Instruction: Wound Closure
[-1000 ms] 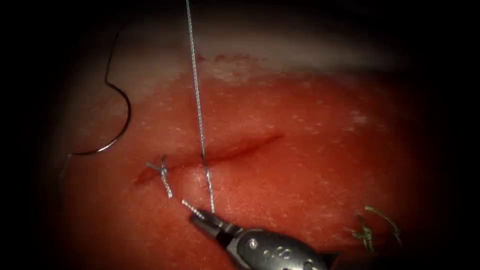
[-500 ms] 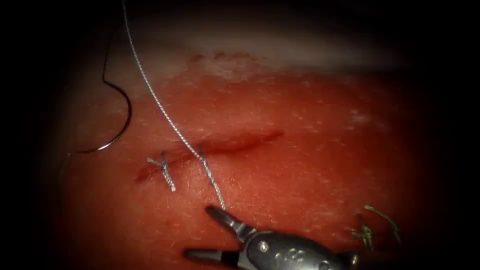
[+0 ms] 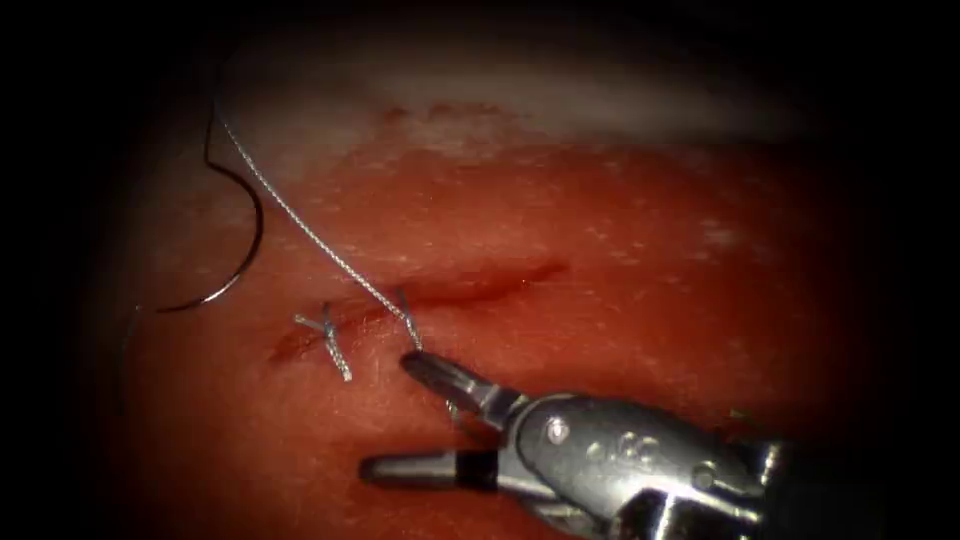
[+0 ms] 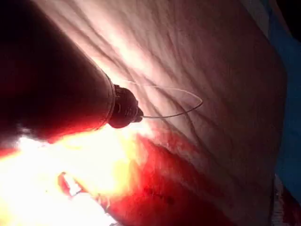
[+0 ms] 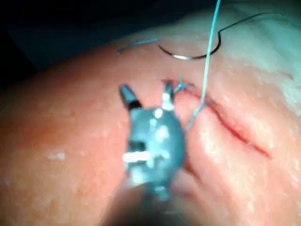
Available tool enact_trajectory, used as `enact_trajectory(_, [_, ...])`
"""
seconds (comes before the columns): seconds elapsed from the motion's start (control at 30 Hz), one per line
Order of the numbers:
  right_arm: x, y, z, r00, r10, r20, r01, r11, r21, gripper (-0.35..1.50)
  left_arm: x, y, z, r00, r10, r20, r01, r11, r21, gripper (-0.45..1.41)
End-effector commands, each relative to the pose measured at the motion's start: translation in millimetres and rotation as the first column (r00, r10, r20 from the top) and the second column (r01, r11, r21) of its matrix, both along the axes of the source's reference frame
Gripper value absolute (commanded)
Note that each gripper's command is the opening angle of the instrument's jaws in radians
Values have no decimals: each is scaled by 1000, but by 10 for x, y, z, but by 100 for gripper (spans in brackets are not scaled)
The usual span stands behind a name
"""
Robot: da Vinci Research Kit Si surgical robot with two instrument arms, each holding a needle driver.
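Note:
My right tool point(image 3: 388, 415) stands on the near side of the cut point(image 3: 470, 288) with its jaws wide open and nothing between them. Its upper jaw tip lies against the thread point(image 3: 300, 225) where it leaves the tissue point(image 3: 650, 260) just below the cut. From there the thread runs up and left, out of the lit field. The curved needle point(image 3: 255, 235) lies free on the tissue to the left of the cut, in neither tool. The right wrist view has the open right tool point(image 5: 146, 94), the thread point(image 5: 207, 61) and the needle point(image 5: 188, 56). The left tool's shaft end point(image 4: 124, 107) shows, jaws hidden.
A tied stitch point(image 3: 328, 340) with short cut ends crosses the left end of the cut. The tissue's pale far edge point(image 3: 600, 100) runs along the back. Blue cloth point(image 4: 291, 94) lies beyond the tissue in the left wrist view.
The right tool let go of the thread end, opened its jaws wide and moved up towards the cut. The long strand swung from upright over to the left.

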State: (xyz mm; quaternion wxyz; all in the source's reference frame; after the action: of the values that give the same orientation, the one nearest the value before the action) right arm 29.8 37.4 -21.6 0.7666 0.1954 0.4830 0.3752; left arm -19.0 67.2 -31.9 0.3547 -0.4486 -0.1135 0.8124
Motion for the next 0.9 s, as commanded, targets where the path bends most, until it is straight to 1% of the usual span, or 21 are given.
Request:
enact_trajectory(0.03, [2, 0, -21, 999, -38, -34, 39, 999, 15, 147, -4, -11, -7, 999, -27, 44, 26, 1000, 5, -35])
enact_trajectory(0.1, [0, 7, -38, 997, -51, -54, 53, 998, 26, 147, -5, -24, -18, 997, -42, 69, 41, 999, 10, -35])
enact_trajectory(0.13, [-1, 14, -49, 996, -56, -72, 58, 998, 32, 143, -6, -30, -22, 996, -42, 79, 42, 999, 13, -35])
enact_trajectory(0.2, [-3, 22, -62, 994, -59, -90, 63, 997, 41, 133, -8, -45, -30, 992, -59, 112, 56, 998, 27, -35])
enact_trajectory(0.23, [-2, 31, -69, 993, -63, -99, 68, 997, 44, 131, -10, -52, -32, 991, -63, 122, 59, 998, 33, -35])
enact_trajectory(0.3, [0, 41, -71, 992, -67, -105, 72, 996, 44, 128, -15, -68, -36, 986, -73, 148, 66, 996, 54, -35])
enact_trajectory(0.33, [4, 49, -64, 992, -73, -101, 78, 996, 42, 118, -19, -80, -39, 984, -73, 161, 63, 996, 63, -35])
enact_trajectory(0.37, [7, 52, -59, 993, -77, -93, 81, 996, 42, 105, -21, -88, -40, 983, -74, 169, 62, 995, 75, -35])
enact_trajectory(0.4, [10, 54, -53, 992, -92, -87, 95, 995, 32, 76, -23, -93, -41, 981, -76, 176, 63, 995, 82, -35])
enact_trajectory(0.43, [13, 55, -43, 992, -100, -81, 102, 994, 24, 39, -24, -99, -42, 979, -81, 184, 66, 994, 88, -35])
enact_trajectory(0.47, [16, 54, -34, 991, -108, -84, 109, 994, 13, -11, -25, -104, -43, 978, -84, 191, 67, 993, 95, -35])
enact_trajectory(0.5, [25, 53, -12, 989, -119, -85, 120, 993, 0, -35, -27, -116, -43, 976, -88, 201, 67, 992, 108, -35])
enact_trajectory(0.57, [36, 53, 7, 989, -129, -75, 129, 992, -9, -35, -28, -127, -43, 974, -94, 205, 70, 990, 123, -35])
enact_trajectory(0.6, [52, 50, 28, 989, -132, -68, 131, 991, -23, -35, -30, -141, -43, 969, -114, 219, 85, 987, 136, -35])
enact_trajectory(0.67, [71, 48, 48, 990, -128, -64, 126, 991, -37, -35, -32, -151, -42, 965, -127, 228, 96, 985, 142, -35])
enact_trajectory(0.83, [121, 47, 82, 992, -117, -54, 113, 992, -61, -35, -37, -174, -37, 958, -158, 239, 127, 982, 140, -35])
enact_trajectory(0.87, [134, 46, 89, 992, -116, -53, 112, 991, -66, -35, -39, -178, -36, 956, -168, 241, 136, 980, 146, -35])
enact_trajectory(0.9, [152, 45, 100, 992, -118, -52, 114, 991, -75, -35, -41, -186, -33, 950, -186, 251, 152, 977, 149, -35])
